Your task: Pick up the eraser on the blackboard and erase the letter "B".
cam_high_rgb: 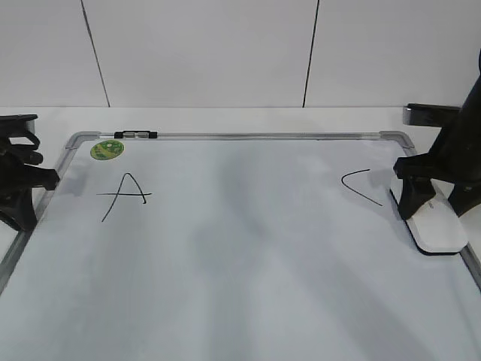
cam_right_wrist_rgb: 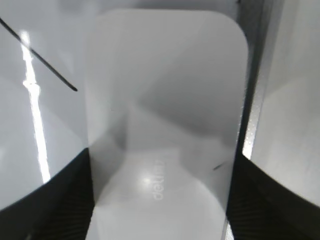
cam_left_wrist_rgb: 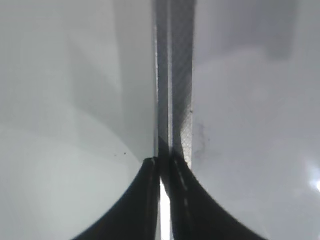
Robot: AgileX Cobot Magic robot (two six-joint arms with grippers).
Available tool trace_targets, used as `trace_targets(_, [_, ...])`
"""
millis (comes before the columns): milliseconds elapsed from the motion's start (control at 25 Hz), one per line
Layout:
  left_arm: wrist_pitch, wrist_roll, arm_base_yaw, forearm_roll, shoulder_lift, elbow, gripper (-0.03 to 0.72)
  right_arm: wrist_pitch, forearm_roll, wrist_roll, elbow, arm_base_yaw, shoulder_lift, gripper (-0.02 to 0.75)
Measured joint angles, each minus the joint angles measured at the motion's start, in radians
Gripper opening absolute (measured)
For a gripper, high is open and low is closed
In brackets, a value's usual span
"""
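Blackboard [cam_high_rgb: 225,263], a large white dry-erase panel framed in silver-grey metal, is lying flat, showing a black "A" [cam_high_rgb: 124,195] far left and "C" [cam_high_rgb: 361,186] far right. Right gripper [cam_high_rgb: 418,197] is straddling the white glossy oblong eraser [cam_high_rgb: 440,226] at the right edge, fingers flanking its sides. Left gripper [cam_left_wrist_rgb: 162,200] is hovering pinched together over the left frame.

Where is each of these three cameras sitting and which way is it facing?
Exterior: in front, slanting down on the blackboard; both arms at its edges.
Left wrist: looks down along the board's frame; shut dark fingers at bottom.
Right wrist: straight down on the eraser between its fingers.
Shared: eraser, exterior and right wrist views.
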Motion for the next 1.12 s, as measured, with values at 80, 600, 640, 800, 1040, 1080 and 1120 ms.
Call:
trace_targets(80, [0.0, 0.0, 0.0, 0.0, 0.0, 0.0, 0.032, 0.0, 0.0, 0.0, 0.0, 0.0, 0.0, 0.538])
trace_targets(600, [0.0, 0.0, 0.0, 0.0, 0.0, -0.001, 0.032, 0.145, 0.007, 0.0, -0.112, 0.0, 0.0, 0.659])
trace_targets(640, [0.0, 0.0, 0.0, 0.0, 0.0, -0.001, 0.032, 0.156, 0.001, 0.0, -0.132, 0.0, 0.0, 0.659])
trace_targets(800, [0.0, 0.0, 0.0, 0.002, 0.0, -0.001, 0.032, 0.17, -0.005, 0.009, -0.225, 0.0, 0.0, 0.652])
trace_targets(1040, [0.0, 0.004, 0.0, 0.018, 0.0, -0.001, 0.104, 0.178, -0.005, 0.062, -0.25, 0.0, -0.032, 0.57])
trace_targets(1080, [0.0, 0.006, 0.0, 0.025, 0.0, -0.001, 0.136, 0.178, -0.005, 0.063, -0.25, 0.0, -0.037, 0.561])
trace_targets(1120, [0.0, 0.008, 0.0, 0.029, 0.0, -0.002, 0.177, 0.178, -0.005, 0.066, -0.25, 0.0, -0.045, 0.557])
